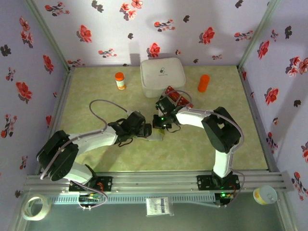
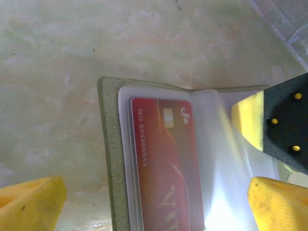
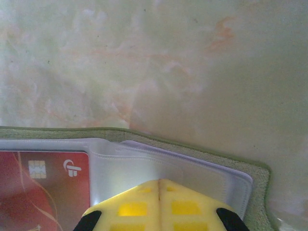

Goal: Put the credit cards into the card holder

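Observation:
The olive-green card holder (image 2: 108, 159) lies open on the table, its pale clear sleeves facing up. One red credit card (image 2: 166, 163) sits inside the left sleeve and also shows in the right wrist view (image 3: 45, 187). My left gripper (image 2: 154, 211) hangs open above the holder, a yellow finger (image 2: 29, 204) on each side. My right gripper (image 3: 159, 185) is shut, its joined tips pinching the edge of the holder's right sleeve (image 3: 192, 168). From above, both grippers meet over the holder (image 1: 156, 137). More red cards (image 1: 174, 94) lie behind the right gripper (image 1: 161, 122).
A big white box (image 1: 162, 77) stands at the back centre. A small orange-capped bottle (image 1: 120, 80) is to its left and an orange bottle (image 1: 203, 83) to its right. A clear tray corner (image 2: 288, 24) lies just beyond the holder.

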Controlling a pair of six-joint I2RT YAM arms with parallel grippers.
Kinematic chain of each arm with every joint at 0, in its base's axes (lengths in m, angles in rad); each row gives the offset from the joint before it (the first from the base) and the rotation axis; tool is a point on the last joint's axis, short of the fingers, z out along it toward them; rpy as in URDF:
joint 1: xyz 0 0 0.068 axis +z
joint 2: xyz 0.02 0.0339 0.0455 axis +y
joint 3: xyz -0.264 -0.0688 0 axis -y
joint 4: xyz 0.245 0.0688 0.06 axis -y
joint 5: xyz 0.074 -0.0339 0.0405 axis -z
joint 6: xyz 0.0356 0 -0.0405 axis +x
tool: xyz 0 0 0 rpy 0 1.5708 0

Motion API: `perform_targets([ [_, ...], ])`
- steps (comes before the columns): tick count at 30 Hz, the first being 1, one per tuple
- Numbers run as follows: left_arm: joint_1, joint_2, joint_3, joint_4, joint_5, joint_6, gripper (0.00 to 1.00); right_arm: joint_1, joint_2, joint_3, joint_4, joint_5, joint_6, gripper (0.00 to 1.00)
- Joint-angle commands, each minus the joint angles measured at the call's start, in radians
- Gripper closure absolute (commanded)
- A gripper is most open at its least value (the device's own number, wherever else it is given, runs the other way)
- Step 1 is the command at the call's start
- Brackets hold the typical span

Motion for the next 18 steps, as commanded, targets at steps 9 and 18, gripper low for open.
perform_targets([
  [9,-0.013,0.027,-0.045,0.06,0.014,0.031,0.02,0.022,0.025,-0.009,0.056,-0.036,0.064,1.0],
  [18,-0.02,-0.062,-0.086,0.11,0.004,0.02,0.02,0.033,0.026,-0.003,0.059,-0.036,0.072,1.0],
])
